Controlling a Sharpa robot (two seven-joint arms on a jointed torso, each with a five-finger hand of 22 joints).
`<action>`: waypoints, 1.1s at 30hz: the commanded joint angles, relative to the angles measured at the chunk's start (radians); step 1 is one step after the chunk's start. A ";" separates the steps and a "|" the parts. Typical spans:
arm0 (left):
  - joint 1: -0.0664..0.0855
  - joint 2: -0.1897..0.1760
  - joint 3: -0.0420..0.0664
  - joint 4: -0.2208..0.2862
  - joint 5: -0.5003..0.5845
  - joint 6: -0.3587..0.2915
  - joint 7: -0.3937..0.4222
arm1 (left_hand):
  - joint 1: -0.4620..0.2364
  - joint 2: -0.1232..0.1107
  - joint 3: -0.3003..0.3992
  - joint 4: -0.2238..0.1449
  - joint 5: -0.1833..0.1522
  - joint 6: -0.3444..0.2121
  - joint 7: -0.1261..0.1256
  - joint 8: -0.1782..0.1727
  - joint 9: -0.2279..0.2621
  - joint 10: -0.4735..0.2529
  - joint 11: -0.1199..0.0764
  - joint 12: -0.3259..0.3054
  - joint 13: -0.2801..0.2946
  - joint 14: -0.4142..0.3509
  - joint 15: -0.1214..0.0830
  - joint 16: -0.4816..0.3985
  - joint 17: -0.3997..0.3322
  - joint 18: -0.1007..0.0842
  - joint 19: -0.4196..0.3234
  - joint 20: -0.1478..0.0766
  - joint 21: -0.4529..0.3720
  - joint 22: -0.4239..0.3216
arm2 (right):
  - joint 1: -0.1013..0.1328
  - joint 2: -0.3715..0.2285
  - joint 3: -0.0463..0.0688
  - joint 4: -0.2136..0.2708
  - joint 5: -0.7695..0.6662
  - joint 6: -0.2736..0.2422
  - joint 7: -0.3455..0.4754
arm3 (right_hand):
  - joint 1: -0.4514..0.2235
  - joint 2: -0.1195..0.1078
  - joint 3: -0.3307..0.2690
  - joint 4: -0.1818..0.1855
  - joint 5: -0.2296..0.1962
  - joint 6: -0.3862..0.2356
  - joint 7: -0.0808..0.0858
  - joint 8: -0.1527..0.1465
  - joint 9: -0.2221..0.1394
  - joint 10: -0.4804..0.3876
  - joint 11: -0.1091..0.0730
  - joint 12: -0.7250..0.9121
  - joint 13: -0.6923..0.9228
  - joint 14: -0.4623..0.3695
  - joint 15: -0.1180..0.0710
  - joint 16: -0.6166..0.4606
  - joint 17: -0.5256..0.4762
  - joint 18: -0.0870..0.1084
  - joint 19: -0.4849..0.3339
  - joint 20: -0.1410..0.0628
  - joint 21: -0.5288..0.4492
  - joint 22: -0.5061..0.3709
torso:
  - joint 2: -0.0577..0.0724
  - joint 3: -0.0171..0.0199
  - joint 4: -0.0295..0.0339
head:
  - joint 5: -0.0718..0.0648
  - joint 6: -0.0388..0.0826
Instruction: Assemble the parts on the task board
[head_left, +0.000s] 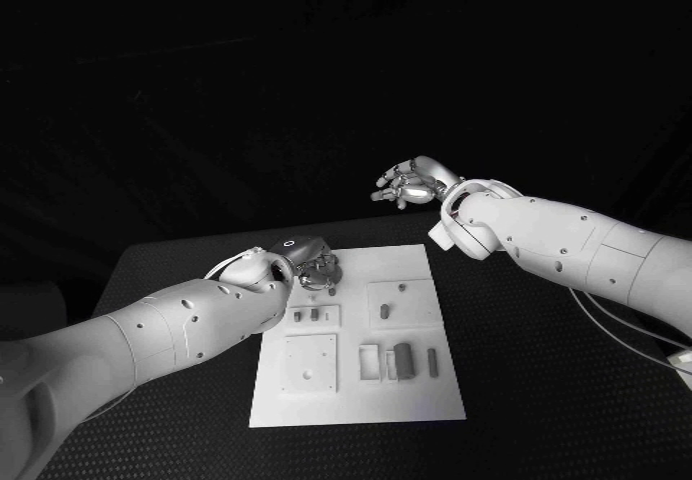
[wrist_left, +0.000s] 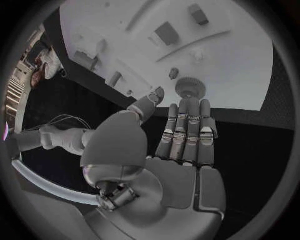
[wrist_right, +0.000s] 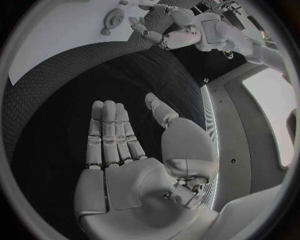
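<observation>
The white task board (head_left: 361, 400) lies in the middle of the black table. Small dark parts lie in its recesses: two short pieces (head_left: 307, 316), a peg (head_left: 385, 311) and upright blocks (head_left: 402, 358). My left hand (head_left: 309, 260) hovers over the board's far left corner, fingers stretched out straight and holding nothing. In the left wrist view its fingertips (wrist_left: 189, 106) end just short of a round toothed part (wrist_left: 190, 87), with a small peg (wrist_left: 174, 73) beside it. My right hand (head_left: 408, 183) is raised beyond the board's far edge, flat and empty (wrist_right: 119, 150).
A square plate (head_left: 310, 362) sits on the board's near left. The black table (head_left: 548, 380) runs wide to the right of the board. The right wrist view shows the board's far part (wrist_right: 56, 40) and my left hand (wrist_right: 156, 30) over it.
</observation>
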 joint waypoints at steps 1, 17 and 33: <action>-0.001 0.011 -0.004 -0.012 -0.078 0.017 0.028 | 0.014 0.004 0.009 0.000 -0.003 0.012 -0.001 0.003 -0.003 0.009 0.000 -0.004 -0.005 0.008 -0.001 -0.006 -0.001 0.006 0.006 -0.001 0.001 -0.004 | 0.000 0.004 0.000 -0.005 0.015 0.020 0.015 | -0.004 0.003 0.007 -0.002 -0.002 -0.009 0.016 0.010 0.001 -0.005 0.013 -0.071 -0.075 -0.023 0.028 -0.103 -0.032 -0.029 -0.054 0.018 -0.061 -0.027 | 0.000 0.0002 -0.0001 | -0.002 0.001; -0.027 0.039 -0.020 -0.062 -0.081 0.043 0.040 | 0.019 0.018 0.015 0.001 -0.003 0.037 -0.004 0.004 -0.021 0.031 -0.006 -0.016 -0.029 0.050 -0.022 0.009 0.013 0.006 0.054 -0.018 0.005 -0.015 | 0.000 0.016 0.001 -0.008 0.037 -0.001 0.032 | 0.024 0.012 -0.012 -0.005 -0.002 -0.022 0.022 0.028 -0.003 0.036 0.033 -0.218 -0.282 0.028 0.076 -0.420 -0.069 -0.031 -0.102 0.053 -0.170 -0.062 | 0.000 0.0007 -0.0001 | -0.008 -0.004; -0.045 0.052 -0.025 -0.076 -0.081 0.063 0.058 | 0.040 0.037 0.031 0.001 -0.003 0.041 -0.007 -0.003 -0.048 0.041 -0.002 -0.066 -0.071 0.113 -0.053 0.022 0.031 0.006 0.118 -0.049 0.018 -0.011 | 0.000 0.020 0.001 -0.005 0.038 0.003 0.031 | 0.024 0.012 -0.016 -0.004 -0.002 -0.023 0.022 0.028 -0.005 0.038 0.034 -0.222 -0.295 0.032 0.078 -0.439 -0.064 -0.030 -0.105 0.055 -0.176 -0.061 | 0.000 -0.0004 0.0011 | -0.015 -0.005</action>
